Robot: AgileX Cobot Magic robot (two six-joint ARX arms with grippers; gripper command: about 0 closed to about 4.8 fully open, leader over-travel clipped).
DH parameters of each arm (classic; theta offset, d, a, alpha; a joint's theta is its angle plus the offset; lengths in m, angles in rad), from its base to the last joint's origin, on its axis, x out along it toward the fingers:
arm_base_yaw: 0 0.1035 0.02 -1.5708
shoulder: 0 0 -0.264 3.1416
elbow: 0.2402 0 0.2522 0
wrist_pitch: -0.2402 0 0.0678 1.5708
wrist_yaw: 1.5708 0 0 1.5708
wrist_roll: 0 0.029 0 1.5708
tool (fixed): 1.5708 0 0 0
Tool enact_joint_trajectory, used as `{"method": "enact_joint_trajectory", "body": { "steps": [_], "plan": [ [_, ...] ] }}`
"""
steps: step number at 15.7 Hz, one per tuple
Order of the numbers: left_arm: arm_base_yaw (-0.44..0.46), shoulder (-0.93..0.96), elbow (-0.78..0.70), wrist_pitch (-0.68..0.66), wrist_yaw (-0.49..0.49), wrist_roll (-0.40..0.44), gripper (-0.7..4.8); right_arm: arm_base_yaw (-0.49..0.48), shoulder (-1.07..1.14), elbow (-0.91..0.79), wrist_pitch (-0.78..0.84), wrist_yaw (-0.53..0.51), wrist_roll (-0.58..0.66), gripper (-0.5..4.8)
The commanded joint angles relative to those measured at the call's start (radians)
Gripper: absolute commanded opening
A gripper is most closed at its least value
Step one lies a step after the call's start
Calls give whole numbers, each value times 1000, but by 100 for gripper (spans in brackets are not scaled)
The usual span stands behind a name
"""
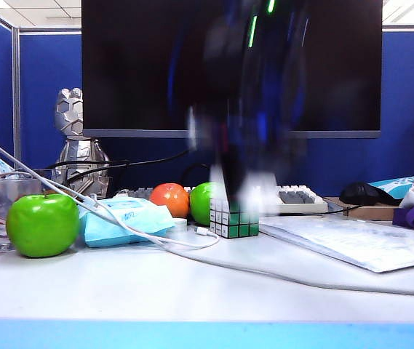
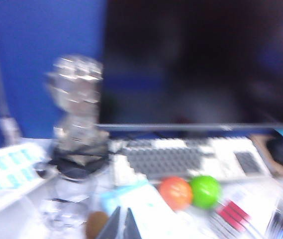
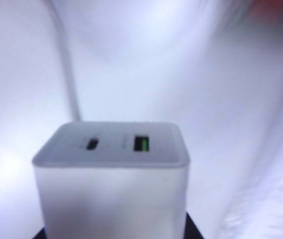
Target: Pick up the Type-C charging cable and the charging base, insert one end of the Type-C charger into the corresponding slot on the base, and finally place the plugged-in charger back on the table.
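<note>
Base in the right fingers (image 3: 116, 235) — lifted

Right fingers pinch the base (image 3: 112, 181) over the tabletop (image 1: 192, 291) (arm blurred); left fingers (image 2: 123, 225) pressed together; cable (image 1: 145, 236) lies beside the cube (image 1: 233, 218).

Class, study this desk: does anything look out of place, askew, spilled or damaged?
Nothing spilled or damaged. One oddity: a thin white cable trails loosely over the blue packet and across the table, its plug lying unconnected beside the cube.

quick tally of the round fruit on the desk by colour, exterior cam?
Green apples: 2, one near the table's left, one behind the cube
Orange fruit: 1
Total: 3
</note>
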Motion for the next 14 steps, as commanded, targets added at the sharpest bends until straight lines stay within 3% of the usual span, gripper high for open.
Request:
{"method": "enact_joint_trajectory", "body": {
  "steps": [1,5,7,9,14],
  "plan": [
    [-68,41,3,5,21,-4,-6,-11,-211,5,77,-2,-8,-6],
    [-168,121,3,3,26,-3,-6,-15,-492,5,143,-2,-7,-6],
    [-197,171,3,16,76,-2,-6,-15,-593,5,152,0,-4,-6],
    [-203,226,3,41,152,-3,-6,-15,-648,5,153,13,-2,-6],
    [-284,369,3,121,153,34,-6,-15,-683,5,164,22,-2,-6]
  ]
}}
